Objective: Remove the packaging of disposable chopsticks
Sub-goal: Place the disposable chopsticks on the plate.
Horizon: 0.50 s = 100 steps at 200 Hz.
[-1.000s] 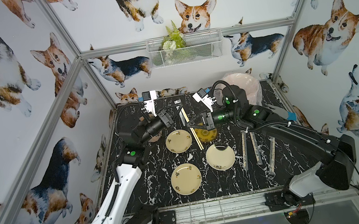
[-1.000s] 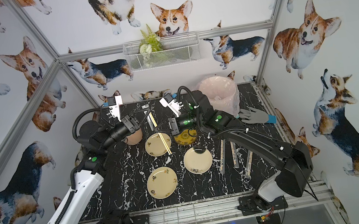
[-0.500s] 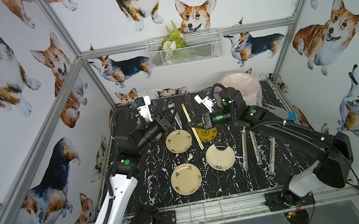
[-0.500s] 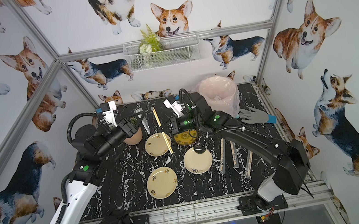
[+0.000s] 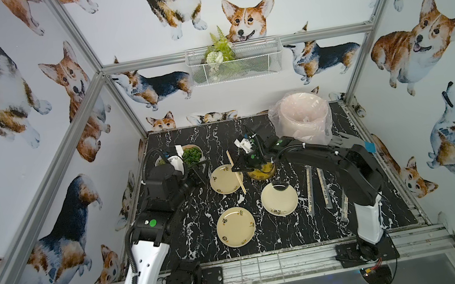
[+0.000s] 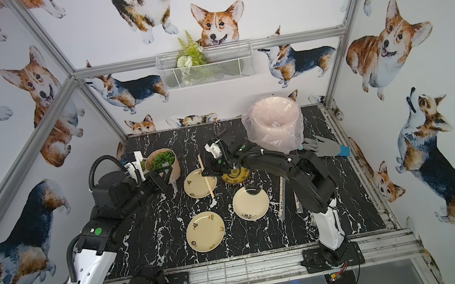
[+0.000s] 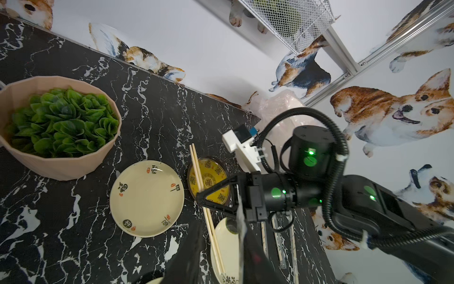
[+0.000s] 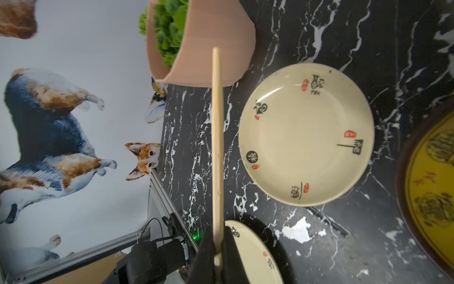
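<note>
While the right gripper (image 8: 218,255) is clamped around mid-length on one bare pair of disposable chopsticks (image 8: 217,137), the pair hangs over the black marble surface (image 5: 295,236). It sits toward the middle of the surface's far half and crosses the right rim of the far cream plate (image 5: 220,182). No film is visible on the sticks. Whether the near tips touch anything: cannot tell.

The left gripper (image 6: 169,178) is beside the plant pot (image 7: 61,167), toward the far left corner. A clear strip, judged to be the emptied packaging sleeve (image 7: 242,226), hangs at its blurred jaws. Pinched or let go: cannot tell.

Handling (judgement):
- Sticks: light, stiff and thin, and they roll. Grip them across both at once, on bare wood.
- Sleeve: flimsy, slick film, likely to cling. Pinch the flat empty end beyond the stick tips and pull lengthwise.

Count:
- bare pairs: 1
- wrapped pairs (image 5: 309,188): 3, side by side near the right edge
- loose sleeve: 1
- cream plates (image 5: 235,226): 3
- yellow dish (image 5: 261,172): 1
- plant pot: 1
- lined bin (image 5: 302,119): 1, at the far right corner
- grey glove (image 6: 325,148): 1, at the right edge
</note>
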### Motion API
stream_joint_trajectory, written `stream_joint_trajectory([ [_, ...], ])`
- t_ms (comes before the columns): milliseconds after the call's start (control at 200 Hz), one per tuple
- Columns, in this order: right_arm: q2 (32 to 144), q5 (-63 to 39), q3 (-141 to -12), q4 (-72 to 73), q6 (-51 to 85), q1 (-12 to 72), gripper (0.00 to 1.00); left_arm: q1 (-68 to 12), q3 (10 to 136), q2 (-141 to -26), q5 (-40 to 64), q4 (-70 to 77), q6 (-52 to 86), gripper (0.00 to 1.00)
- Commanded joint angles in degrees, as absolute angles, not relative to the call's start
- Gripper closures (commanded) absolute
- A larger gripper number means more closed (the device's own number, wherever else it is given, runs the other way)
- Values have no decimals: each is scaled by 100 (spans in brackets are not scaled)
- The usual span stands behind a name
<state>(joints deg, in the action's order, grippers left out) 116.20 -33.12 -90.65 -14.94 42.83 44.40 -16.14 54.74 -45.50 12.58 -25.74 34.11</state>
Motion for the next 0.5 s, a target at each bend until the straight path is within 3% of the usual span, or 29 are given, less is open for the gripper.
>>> stream_joint_trajectory([
  [0, 12242, -3337, -9522, -1562, 4465, 4499, 100, -1600, 5576, -4522, 1124, -2767, 3217, 72],
  [240, 13602, -3190, -10778, -2096, 4458, 4506, 100, -1589, 5551, -4501, 1200, -2721, 3226, 72],
  [496, 13901, -3129, -10853, -2189, 4533, 4505, 100, -1589, 5433, -4407, 1257, -2699, 3243, 72],
])
